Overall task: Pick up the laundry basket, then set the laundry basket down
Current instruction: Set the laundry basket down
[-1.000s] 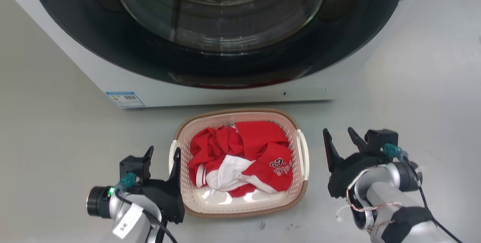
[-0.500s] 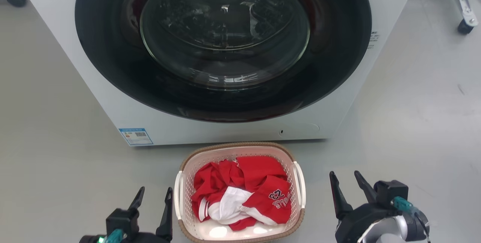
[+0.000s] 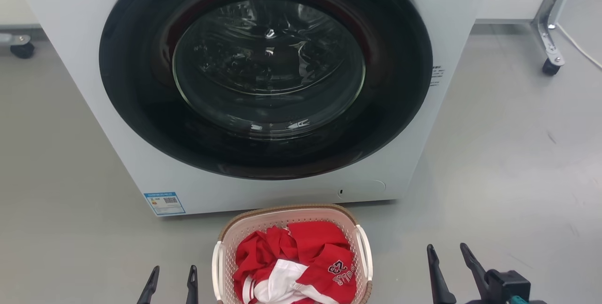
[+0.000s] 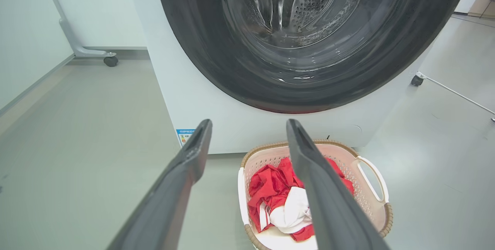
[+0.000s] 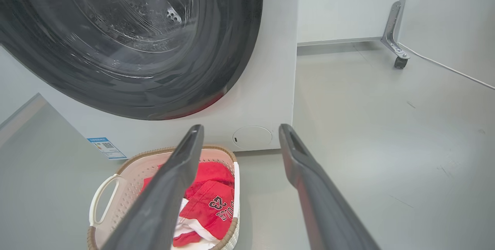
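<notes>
1 laundry basket (image 3: 287,209) on floor, 1 red jersey (image 3: 320,252) inside, 1 washing machine (image 3: 282,196) behind, left gripper (image 3: 173,268) and right gripper (image 3: 447,247) flanking basket, fingers parted, empty, touching nothing

A cream-white laundry basket (image 3: 263,219), its walls dotted with fine perforations and its rim a brown woven pattern, has white handles (image 3: 365,257) and red-and-white clothing (image 3: 305,252) printed with a dark "23". The washing machine (image 3: 70,68) is white, with a glossy black door ring (image 3: 136,106) and a blue-edged label (image 3: 164,203). The floor (image 3: 494,177) is pale grey. The left tool (image 3: 173,272) and right tool (image 3: 447,247) are dark grey.
</notes>
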{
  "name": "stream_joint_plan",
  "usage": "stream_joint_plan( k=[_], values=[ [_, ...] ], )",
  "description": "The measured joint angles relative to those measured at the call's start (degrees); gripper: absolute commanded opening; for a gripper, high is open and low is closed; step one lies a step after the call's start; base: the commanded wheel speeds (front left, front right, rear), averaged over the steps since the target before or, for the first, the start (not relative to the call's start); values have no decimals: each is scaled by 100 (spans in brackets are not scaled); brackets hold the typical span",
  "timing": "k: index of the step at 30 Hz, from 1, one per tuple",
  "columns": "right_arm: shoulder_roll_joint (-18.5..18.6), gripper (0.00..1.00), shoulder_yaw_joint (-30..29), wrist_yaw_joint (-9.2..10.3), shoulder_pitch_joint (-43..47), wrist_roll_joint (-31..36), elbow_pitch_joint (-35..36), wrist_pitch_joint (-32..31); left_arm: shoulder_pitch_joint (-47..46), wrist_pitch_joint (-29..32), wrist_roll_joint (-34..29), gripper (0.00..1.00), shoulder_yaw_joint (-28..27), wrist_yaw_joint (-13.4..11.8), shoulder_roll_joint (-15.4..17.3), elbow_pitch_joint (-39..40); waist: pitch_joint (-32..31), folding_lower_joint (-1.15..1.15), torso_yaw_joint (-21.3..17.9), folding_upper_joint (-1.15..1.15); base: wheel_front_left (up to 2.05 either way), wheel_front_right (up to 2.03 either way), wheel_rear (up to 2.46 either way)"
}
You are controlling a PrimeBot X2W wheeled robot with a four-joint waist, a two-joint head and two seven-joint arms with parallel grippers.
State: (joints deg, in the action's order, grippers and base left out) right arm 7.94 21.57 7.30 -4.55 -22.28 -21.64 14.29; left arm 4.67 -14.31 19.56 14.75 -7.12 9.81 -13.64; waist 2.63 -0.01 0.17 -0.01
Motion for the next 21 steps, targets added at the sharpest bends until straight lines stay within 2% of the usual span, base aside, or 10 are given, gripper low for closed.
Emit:
stream_joint_plan(
  k=[11, 21],
  values=[
    [-160, 100, -532, 0, 701, 768, 913, 1, 415, 0, -530, 100, -192, 0, -144, 609, -239, 0, -131, 1, 0, 0, 0],
    [-285, 100, -787, 1, 919, 1127, 1429, 9, 422, 0, -777, 100, -276, 0, -254, 866, -239, 1, -129, 1, 0, 0, 0]
  ],
)
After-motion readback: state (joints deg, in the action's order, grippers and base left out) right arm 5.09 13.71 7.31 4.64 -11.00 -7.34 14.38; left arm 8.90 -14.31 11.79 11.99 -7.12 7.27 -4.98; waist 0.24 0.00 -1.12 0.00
